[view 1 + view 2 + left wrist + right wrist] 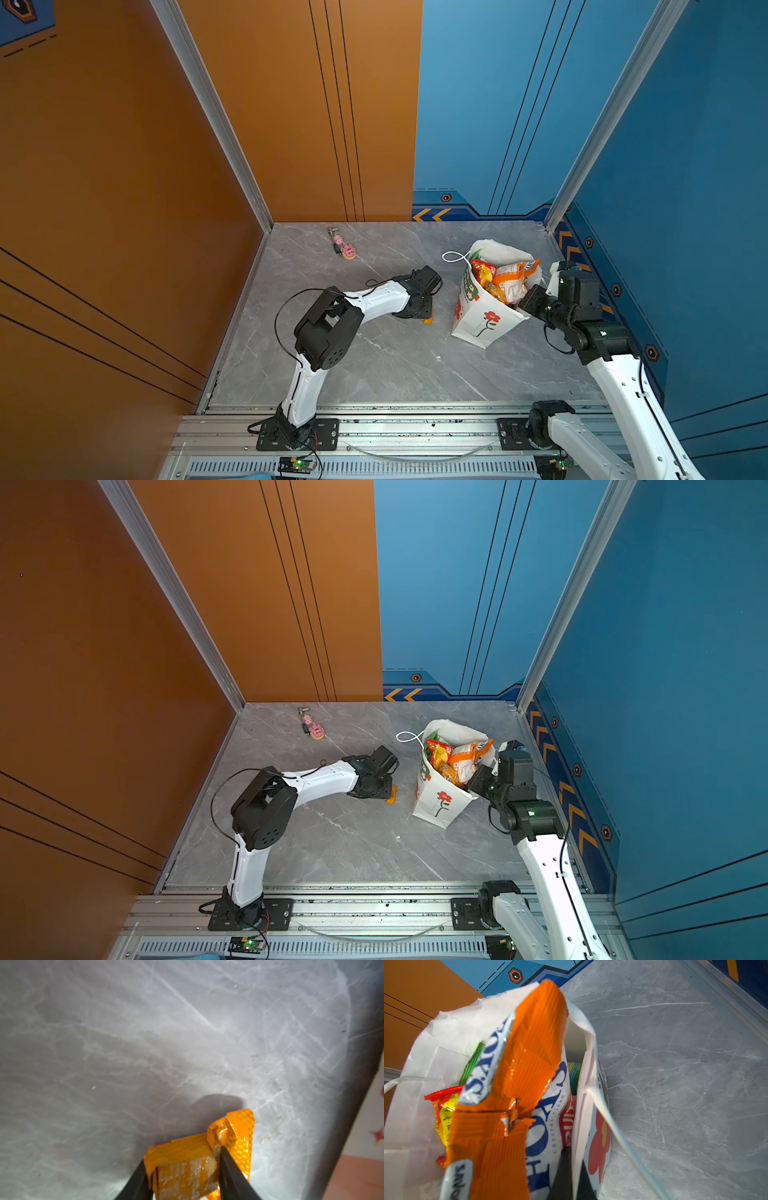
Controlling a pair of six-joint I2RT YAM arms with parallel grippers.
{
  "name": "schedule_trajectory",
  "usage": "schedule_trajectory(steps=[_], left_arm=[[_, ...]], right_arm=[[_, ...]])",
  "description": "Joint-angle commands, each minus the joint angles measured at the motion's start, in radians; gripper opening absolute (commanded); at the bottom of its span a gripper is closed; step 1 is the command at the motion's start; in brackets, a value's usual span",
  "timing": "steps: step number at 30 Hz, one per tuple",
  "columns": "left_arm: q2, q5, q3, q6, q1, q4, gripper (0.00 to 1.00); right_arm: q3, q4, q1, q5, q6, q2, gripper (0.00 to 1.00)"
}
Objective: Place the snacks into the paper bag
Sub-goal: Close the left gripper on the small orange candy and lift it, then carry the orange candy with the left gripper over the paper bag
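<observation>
In both top views the paper bag stands tilted right of centre, its mouth stuffed with snacks, and the right gripper meets its right-hand rim. Just left of it, mid-frame, the left gripper points down over one orange sachet, the only snack seen outside the bag. A pink pig keychain lies at the table's upper left, well apart.

In the left wrist view the left gripper is clamped on the orange sachet, pinching its crinkled sides. Whether it is clear of the table cannot be told. The slick foil could slip out during the carry.

In the right wrist view the right gripper is closed on the paper bag wall, one finger inside and one outside. Visible inside are one orange bag, one red-yellow bag and one green packet, with others half hidden. The orange bag rises above the rim, so the sachet may bounce off it. A pull on the thin wall could tear or tip the bag.
</observation>
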Motion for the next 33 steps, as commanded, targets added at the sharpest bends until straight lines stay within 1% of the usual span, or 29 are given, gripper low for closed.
schedule_trajectory(steps=[1,5,12,15,18,22,25,28,33], left_arm=[[-0.079,0.012,-0.068,-0.015,0.008,0.045,0.26],[-0.196,-0.020,-0.143,0.000,-0.003,0.053,0.26],[-0.458,-0.114,-0.286,0.008,-0.039,0.060,0.25],[-0.550,-0.142,-0.317,0.012,-0.051,0.053,0.25],[-0.636,-0.191,-0.308,0.030,-0.070,0.024,0.25],[-0.717,-0.235,-0.249,0.056,-0.098,-0.016,0.25],[-0.733,-0.250,-0.170,0.085,-0.127,-0.031,0.25],[-0.694,-0.256,-0.045,0.130,-0.167,-0.060,0.25],[-0.567,-0.249,0.182,0.196,-0.239,-0.090,0.25]], right_arm=[[-0.001,0.057,-0.007,0.003,-0.005,-0.019,0.00],[0.002,0.057,-0.007,0.001,-0.005,-0.016,0.00],[0.003,0.048,-0.006,0.008,-0.013,-0.018,0.00],[0.002,0.051,-0.003,0.005,-0.008,-0.020,0.00],[0.006,0.052,0.000,0.001,-0.006,-0.018,0.00],[0.013,0.054,0.003,0.001,-0.008,-0.013,0.00],[0.014,0.056,0.007,-0.002,-0.006,-0.010,0.00],[0.011,0.057,0.010,0.001,-0.005,-0.013,0.00],[0.013,0.057,0.013,0.001,-0.005,-0.014,0.00]])
